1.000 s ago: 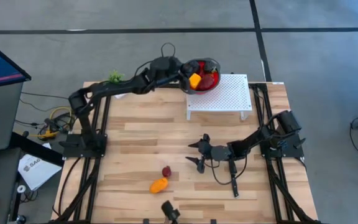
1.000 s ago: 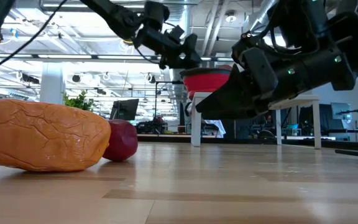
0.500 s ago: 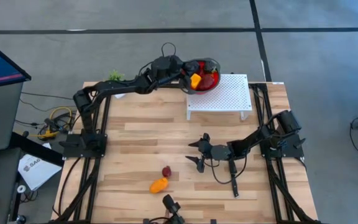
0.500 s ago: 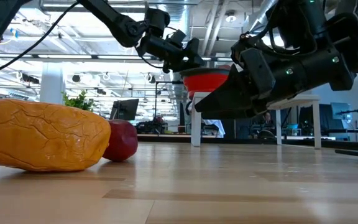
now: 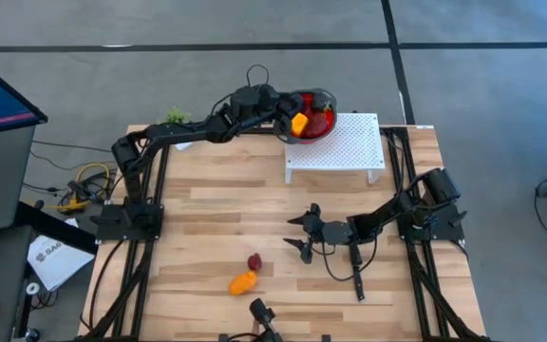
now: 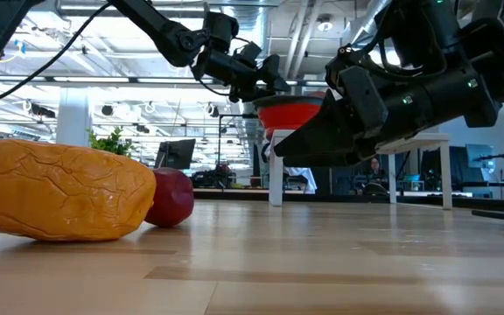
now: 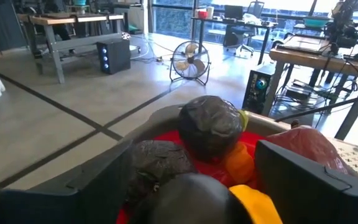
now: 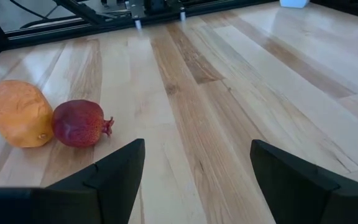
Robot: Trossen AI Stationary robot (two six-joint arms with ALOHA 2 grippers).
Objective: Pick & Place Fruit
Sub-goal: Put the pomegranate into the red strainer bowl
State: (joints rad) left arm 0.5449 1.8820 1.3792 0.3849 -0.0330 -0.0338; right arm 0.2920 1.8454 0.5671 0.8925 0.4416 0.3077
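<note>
I see a light wooden table [image 5: 207, 218] on a grey floor, with a white perforated stand [image 5: 345, 152] at its far edge and an open workshop of benches and a floor fan beyond.

My left arm reaches across the far side; the left gripper [image 5: 285, 112] hangs over the red bowl [image 5: 323, 122] on the stand's corner, its jaws spread wide with a dark round fruit between them. My right gripper [image 5: 302, 233] hovers low over the table's middle, jaws likewise spread but empty, pointing toward the two loose fruits.

Fruit still on the table: an orange piece [image 5: 242, 281], elongated, its long axis running roughly along the table's width, tilted slightly; from the right wrist it lies lumpy side up [image 8: 17, 113]. Touching it on the far side is a dark red pomegranate [image 5: 254, 261], whose small crown points toward the right gripper [image 8: 79, 123].

Fruit in the bowl: a yellow-orange piece [image 5: 299, 123] at the rim nearest the left gripper; the left wrist view shows a dark wrinkled fruit [image 7: 211, 124] on top, another dark one [image 7: 157, 163] beside it, and a reddish one [image 7: 309, 144].

I cannot count the bowl's contents: the gripper covers part of the pile. A black rod [image 5: 357, 275] lies near the right arm, partly under a cable.
</note>
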